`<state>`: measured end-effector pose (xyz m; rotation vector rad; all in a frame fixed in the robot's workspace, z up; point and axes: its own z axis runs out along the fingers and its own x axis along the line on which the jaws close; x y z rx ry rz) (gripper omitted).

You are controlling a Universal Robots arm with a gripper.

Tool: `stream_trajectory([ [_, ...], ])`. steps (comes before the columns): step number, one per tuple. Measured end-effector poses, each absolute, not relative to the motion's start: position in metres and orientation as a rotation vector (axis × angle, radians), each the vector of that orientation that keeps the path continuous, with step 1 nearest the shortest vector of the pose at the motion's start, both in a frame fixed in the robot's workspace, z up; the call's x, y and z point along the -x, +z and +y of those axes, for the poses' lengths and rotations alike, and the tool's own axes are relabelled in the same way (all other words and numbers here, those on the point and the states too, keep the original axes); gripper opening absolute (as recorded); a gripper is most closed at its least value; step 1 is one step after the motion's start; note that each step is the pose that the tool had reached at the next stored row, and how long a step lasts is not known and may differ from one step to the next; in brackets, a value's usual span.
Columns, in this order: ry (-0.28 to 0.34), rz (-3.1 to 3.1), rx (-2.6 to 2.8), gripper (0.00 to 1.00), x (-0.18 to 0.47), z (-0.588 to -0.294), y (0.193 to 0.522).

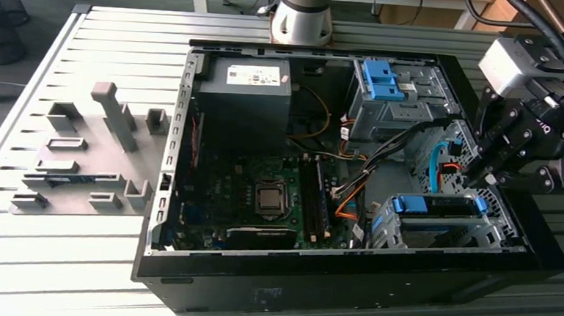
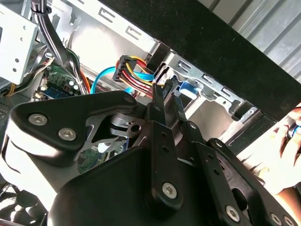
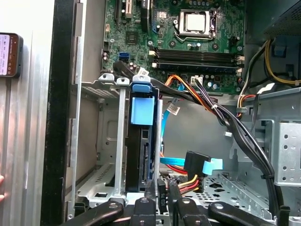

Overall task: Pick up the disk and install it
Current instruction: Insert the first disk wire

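My gripper (image 1: 479,177) hangs at the right of the exterior view, over the open computer case (image 1: 353,276), its fingers nearly together and holding nothing. The disk (image 3: 142,141) sits edge-up in the metal drive cage (image 3: 110,141), centre-left in the first wrist view, blue tab on top.

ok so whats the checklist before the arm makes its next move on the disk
1. Disk located: it sits in the drive cage, blue tab showing. Ok.
2. Gripper apart from the disk: it hangs above the cage, by the side wall of the case. Ok.
3. Grip empty: cannot tell.
4. Cables clear: a loose connector lies beside the cage, not across the disk. Ok.
5. People clear: a hand is close beside the case. Not ok.
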<state>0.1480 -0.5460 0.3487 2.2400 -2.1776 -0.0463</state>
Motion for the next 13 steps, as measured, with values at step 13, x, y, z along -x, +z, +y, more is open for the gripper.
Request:
stream_trajectory([
  [13, -0.051, -2.179, -2.243, 0.16, -0.1459, -0.5452, 0.3469],
])
